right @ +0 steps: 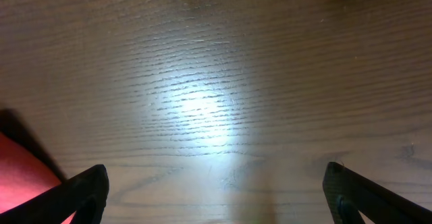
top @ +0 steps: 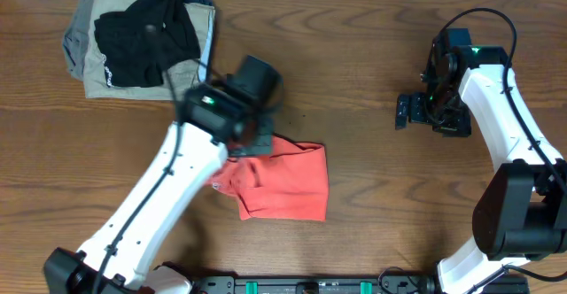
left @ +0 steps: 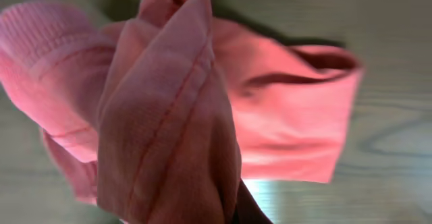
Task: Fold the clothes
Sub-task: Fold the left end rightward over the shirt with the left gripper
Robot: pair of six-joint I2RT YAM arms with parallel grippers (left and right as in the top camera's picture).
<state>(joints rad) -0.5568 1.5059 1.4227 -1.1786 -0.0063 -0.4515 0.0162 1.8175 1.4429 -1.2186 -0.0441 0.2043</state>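
Left wrist close-up: a bunched ridge of the red-orange T-shirt [left: 169, 129] fills the near part of the view. A stitched seam runs up it and a ribbed band shows at the upper left. The rest of the cloth lies behind on the wood, blurred.
Left gripper [top: 251, 136]: clamped tight on that bunch, at the upper-left edge of the T-shirt. Its fingers are mostly hidden by cloth and by the wrist above them.
Left arm [top: 151, 205]: white, reaching from the near left corner diagonally up to the T-shirt.
T-shirt position: on the table [top: 372, 55], a little left of centre and toward the near edge. It is crumpled into a rough rectangle, the right part lying flat and the left part gathered up under the left gripper.
Right gripper [top: 403, 112]: jaws spread wide and holding nothing, over bare wood well to the right of the T-shirt. In the right wrist view its dark fingertips [right: 81, 197] sit at the lower corners with lit wood grain between them. A sliver of red cloth shows at the lower left edge.
Right arm [top: 500, 108]: white, rising from the near right corner and bending over toward the far right.
Far left corner: a pile of khaki and grey garments [top: 87, 64] with a black garment [top: 146, 33] lying on top, apart from the T-shirt.
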